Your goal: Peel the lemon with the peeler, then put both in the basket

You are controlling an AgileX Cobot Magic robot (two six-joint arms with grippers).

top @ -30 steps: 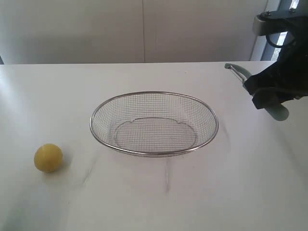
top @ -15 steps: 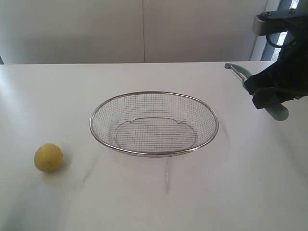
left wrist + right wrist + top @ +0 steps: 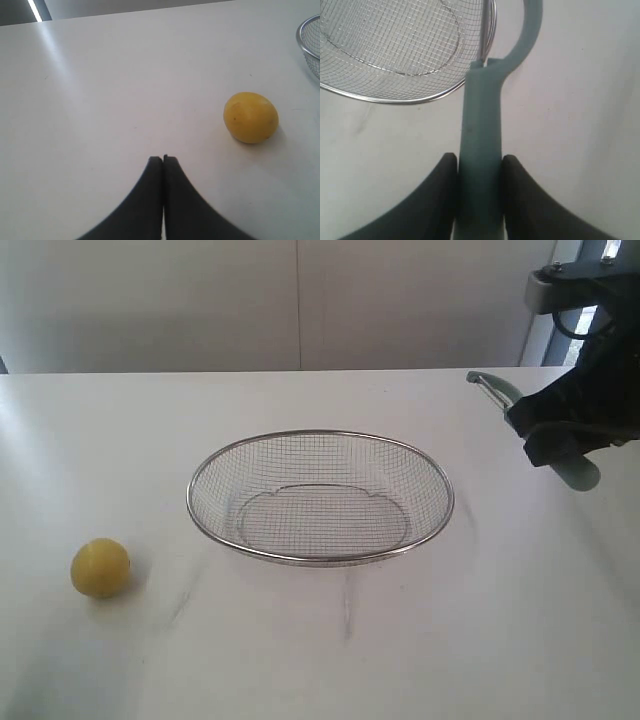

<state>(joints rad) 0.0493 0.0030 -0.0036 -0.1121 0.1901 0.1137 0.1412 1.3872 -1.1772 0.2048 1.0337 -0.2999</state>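
Clamping the peeler [image 3: 480, 125] by its teal handle, the right gripper [image 3: 480, 162] hangs at the exterior view's right edge, hiding the handle's middle; only blade head and butt end show there. The lemon [image 3: 100, 567] sits at lower left, well apart from the central basket [image 3: 320, 560]. The left gripper [image 3: 163, 159], fingers pressed together, is out of that view.

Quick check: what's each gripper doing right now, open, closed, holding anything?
Left gripper: closed, holding nothing; the lemon lies apart from it on the table.
Right gripper: closed on the handle of the peeler.
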